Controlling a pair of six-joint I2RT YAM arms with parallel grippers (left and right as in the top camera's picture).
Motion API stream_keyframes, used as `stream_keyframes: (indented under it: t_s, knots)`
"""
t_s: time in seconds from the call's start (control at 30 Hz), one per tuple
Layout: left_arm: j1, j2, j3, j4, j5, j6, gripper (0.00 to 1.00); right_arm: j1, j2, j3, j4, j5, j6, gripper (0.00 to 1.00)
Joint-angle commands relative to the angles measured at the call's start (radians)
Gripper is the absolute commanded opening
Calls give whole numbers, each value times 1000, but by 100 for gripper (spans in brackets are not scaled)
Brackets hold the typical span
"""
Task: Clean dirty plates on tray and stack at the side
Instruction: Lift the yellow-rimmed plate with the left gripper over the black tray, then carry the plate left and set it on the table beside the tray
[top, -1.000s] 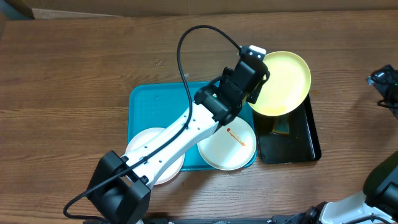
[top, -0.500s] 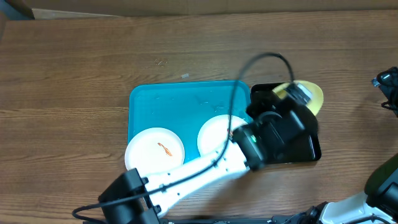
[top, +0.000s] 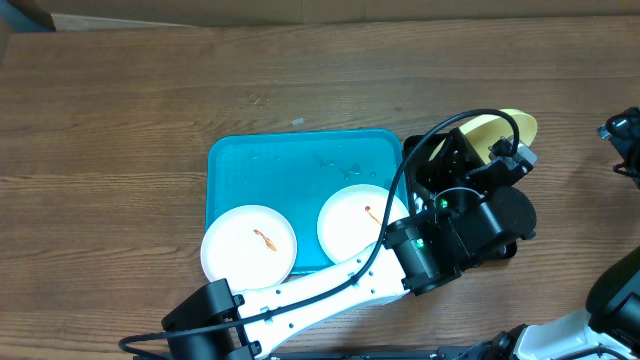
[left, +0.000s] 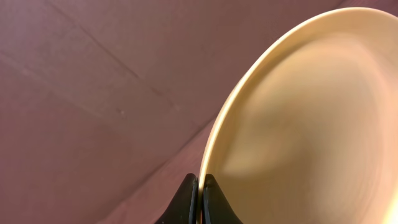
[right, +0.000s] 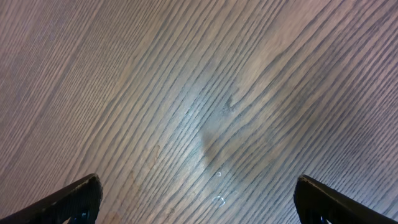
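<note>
My left gripper (left: 200, 186) is shut on the rim of the pale yellow-green plate (left: 305, 118). In the overhead view that plate (top: 508, 127) is tilted steeply, only its top edge showing past the left arm over the black tray. Two white plates with orange-red smears lie on the turquoise tray (top: 270, 165): one at the front left (top: 248, 243), one at the front right (top: 352, 222). My right gripper (right: 199, 202) is open and empty over bare wood; in the overhead view only a bit of it shows at the right edge (top: 625, 135).
A smaller black tray (top: 424, 152) lies right of the turquoise tray, mostly covered by my left arm (top: 450, 235). Brown wooden table (top: 120, 120) lies all around.
My left arm has swung right and toward the front, carrying the yellow-green plate from over the black tray's back edge to over its back right corner and tilting it steeply. The left white plate is now uncovered; the right one is still partly covered by my left arm.
</note>
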Motion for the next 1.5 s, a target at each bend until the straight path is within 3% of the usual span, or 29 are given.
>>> stream_keyframes:
  t_s: [0.0,0.1,0.23,0.4,0.5,0.63,0.9,1.13,1.27,1.47]
  knots:
    - [0,10,27,-29,-26,-68,4,-2,2,21,3,-2,4,100]
    - [20,10,27,-175,131,-270,4,-2,2,21,3,-2,4,100]
    - [95,10,27,-291,491,-530,4,-2,2,21,3,-2,4,100]
    - [274,-3,36,-305,834,-678,4,-2,2,21,3,-2,4,100]
    - [454,-15,57,-364,1101,-777,4,-2,2,21,3,-2,4,100]
    - [726,-15,58,-469,1339,-833,4,-2,2,21,3,-2,4,100]
    - [1266,-4,55,-761,1353,-754,4,-2,2,21,3,-2,4,100]
    - [1683,24,27,-790,1208,-748,4,-2,2,21,3,-2,4,100]
    - [1812,75,-34,-752,1208,-727,4,-2,2,21,3,-2,4,100]
    - [1816,142,-109,-701,1080,-711,4,-2,2,21,3,-2,4,100]
